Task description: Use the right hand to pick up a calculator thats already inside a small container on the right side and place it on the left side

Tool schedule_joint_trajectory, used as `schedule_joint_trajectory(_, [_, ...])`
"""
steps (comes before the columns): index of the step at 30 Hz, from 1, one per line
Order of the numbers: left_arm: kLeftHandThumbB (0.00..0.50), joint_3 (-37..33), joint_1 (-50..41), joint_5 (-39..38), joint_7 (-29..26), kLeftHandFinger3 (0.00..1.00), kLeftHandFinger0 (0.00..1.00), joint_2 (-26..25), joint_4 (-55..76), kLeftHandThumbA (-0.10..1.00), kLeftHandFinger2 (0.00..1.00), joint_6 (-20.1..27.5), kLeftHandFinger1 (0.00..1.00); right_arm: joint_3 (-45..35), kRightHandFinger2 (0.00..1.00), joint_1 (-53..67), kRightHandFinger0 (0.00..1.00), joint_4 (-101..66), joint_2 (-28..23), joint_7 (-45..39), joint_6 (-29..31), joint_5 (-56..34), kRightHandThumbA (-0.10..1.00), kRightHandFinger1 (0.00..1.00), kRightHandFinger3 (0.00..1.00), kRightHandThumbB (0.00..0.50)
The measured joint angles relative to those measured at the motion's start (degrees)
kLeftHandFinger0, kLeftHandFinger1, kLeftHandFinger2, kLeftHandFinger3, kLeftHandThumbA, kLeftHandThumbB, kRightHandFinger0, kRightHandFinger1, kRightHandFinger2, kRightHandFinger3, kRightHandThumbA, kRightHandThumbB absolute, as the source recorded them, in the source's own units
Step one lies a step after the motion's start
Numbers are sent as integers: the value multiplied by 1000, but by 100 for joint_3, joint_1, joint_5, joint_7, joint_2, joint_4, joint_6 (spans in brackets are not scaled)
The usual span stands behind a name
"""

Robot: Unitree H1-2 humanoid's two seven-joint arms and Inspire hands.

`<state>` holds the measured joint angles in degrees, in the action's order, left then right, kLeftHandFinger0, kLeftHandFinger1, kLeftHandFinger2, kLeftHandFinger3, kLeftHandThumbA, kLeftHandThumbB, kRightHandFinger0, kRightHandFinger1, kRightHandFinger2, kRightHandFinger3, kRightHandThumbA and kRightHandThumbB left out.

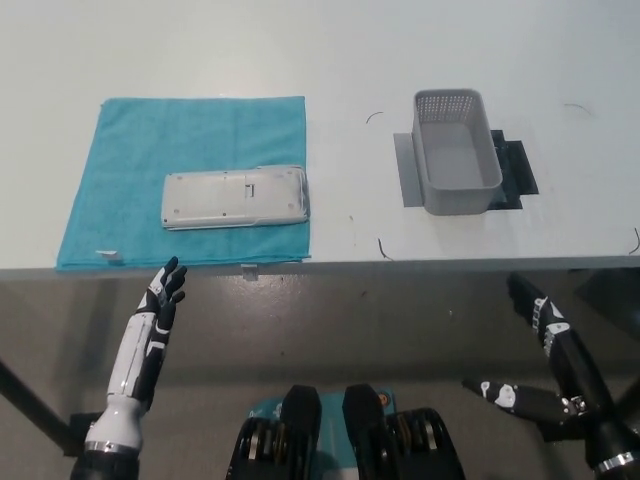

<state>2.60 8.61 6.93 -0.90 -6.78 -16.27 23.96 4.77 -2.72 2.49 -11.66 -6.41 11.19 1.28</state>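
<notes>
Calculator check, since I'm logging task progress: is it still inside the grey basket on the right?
No. The calculator lies face down on the teal towel, and the grey basket holds nothing.

The left hand (160, 310) is slim, with a white shell over the back and black fingertips; dark seams and small dark marks break the white along the forearm, which ends in a black cuff. The right hand (550, 350) is black, with small white patches on its fingers and a silver ring at the wrist.
</notes>
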Motion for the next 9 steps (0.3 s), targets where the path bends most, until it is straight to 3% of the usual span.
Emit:
schedule_joint_trajectory(4, [16, -4, -56, 2, 2, 1000, 1000, -1, 5, 1000, 1000, 7, 1000, -9, 1000, 0, 1000, 151, 18, -59, 0, -67, 1000, 1000, 1000, 137])
schedule_joint_trajectory(9, [38, -8, -166, 2, 2, 1000, 1000, 0, 5, 1000, 1000, 16, 1000, -9, 1000, 2, 1000, 230, 23, -111, 1, -149, 1000, 1000, 1000, 149])
